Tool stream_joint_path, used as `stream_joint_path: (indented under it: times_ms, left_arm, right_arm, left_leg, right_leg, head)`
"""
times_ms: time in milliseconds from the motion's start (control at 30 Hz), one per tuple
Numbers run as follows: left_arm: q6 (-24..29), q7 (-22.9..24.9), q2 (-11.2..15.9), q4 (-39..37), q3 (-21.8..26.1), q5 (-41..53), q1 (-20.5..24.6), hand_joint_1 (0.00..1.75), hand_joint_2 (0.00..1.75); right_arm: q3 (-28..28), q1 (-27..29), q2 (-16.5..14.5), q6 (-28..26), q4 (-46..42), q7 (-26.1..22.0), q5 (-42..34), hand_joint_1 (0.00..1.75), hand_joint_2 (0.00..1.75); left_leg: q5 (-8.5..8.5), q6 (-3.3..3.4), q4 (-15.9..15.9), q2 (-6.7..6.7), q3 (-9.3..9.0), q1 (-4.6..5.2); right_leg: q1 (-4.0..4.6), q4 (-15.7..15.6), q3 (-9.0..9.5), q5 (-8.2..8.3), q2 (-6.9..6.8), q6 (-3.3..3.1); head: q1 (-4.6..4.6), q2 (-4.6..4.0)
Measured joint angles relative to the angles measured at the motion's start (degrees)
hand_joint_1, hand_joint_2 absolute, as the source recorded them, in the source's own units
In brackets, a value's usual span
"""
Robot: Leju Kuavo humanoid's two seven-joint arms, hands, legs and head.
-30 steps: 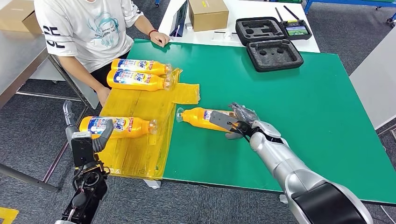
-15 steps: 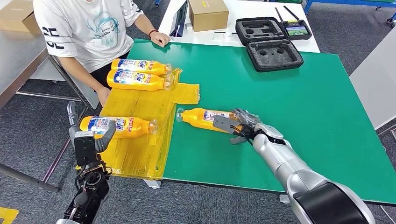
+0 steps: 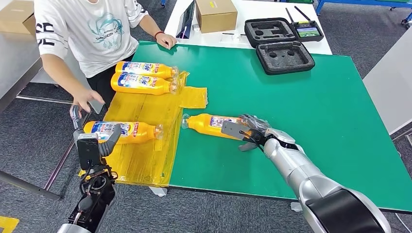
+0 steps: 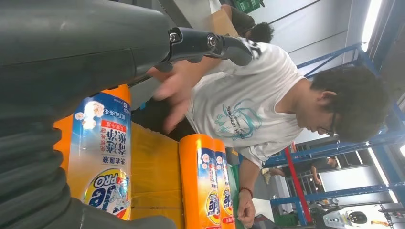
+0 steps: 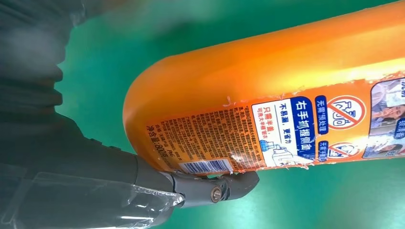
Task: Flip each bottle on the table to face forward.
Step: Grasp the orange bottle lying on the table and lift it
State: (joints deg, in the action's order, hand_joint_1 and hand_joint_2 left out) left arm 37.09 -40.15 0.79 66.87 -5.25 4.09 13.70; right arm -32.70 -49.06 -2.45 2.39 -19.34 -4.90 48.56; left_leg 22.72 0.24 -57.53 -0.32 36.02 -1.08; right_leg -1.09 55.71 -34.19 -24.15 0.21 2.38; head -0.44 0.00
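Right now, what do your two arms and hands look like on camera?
The right arm is silver with a black section nearest the body; its right hand has grey and dark fingers. The left arm is black with exposed cables; the left hand is dark grey.

R hand on bottle; L hand open, raised.

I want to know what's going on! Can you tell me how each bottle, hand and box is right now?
Bottle on green table: lying down, back label up, right hand touching it.
Bottle near left hand: lying on yellow sheet, front label up.
Two far bottles: lying side by side, front labels up.
Left hand: beside that bottle, grip unclear.
Black case: open, empty.
Cardboard box: closed.
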Motion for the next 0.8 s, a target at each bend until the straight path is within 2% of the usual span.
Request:
stream_joint_path:
  times_ms: [67, 100, 500, 800]
  left_arm:
    - [-0.02, 0.0, 0.0, -0.13, 0.01, -0.04, 0.11, 0.0, 1.75]
    - [-0.04, 0.0, 0.0, -0.2, 0.01, -0.07, 0.15, 0.0, 1.75]
    - [-0.35, 0.0, 0.0, -0.4, 0.38, -0.84, 0.27, 0.0, 1.75]
    - [-0.77, 0.0, -0.03, -0.4, 0.8, -1.6, 0.23, 0.0, 1.75]
  right_arm:
    - [0.0, 0.0, -0.03, 0.04, 0.0, -0.17, -0.01, 1.44, 1.75]
    - [0.0, 0.0, -0.06, 0.04, 0.0, -0.3, -0.02, 1.58, 1.75]
    - [0.04, -0.09, -0.49, 0.14, 0.01, -1.41, -0.2, 1.74, 1.75]
    - [0.04, -0.09, -0.72, 0.49, 0.03, -2.12, 0.46, 1.75, 1.75]
  left_leg:
    - [0.0, 0.0, 0.0, 0.0, 0.0, 0.0]
    - [0.0, 0.0, 0.0, 0.0, 0.0, 0.0]
    - [0.0, 0.0, 0.0, 0.0, 0.0, 0.0]
    - [0.0, 0.0, 0.0, 0.0, 0.0, 0.0]
  right_leg:
    - [0.0, 0.0, 0.0, 0.0, 0.0, 0.0]
    - [0.0, 0.0, 0.0, 0.0, 0.0, 0.0]
    - [0.0, 0.0, 0.03, 0.0, 0.0, 0.0]
    - [0.0, 0.0, 0.03, 0.0, 0.0, 0.0]
  head:
    - [-0.01, 0.0]
    - [0.0, 0.0]
    - [0.01, 0.0]
    - [0.0, 0.0]
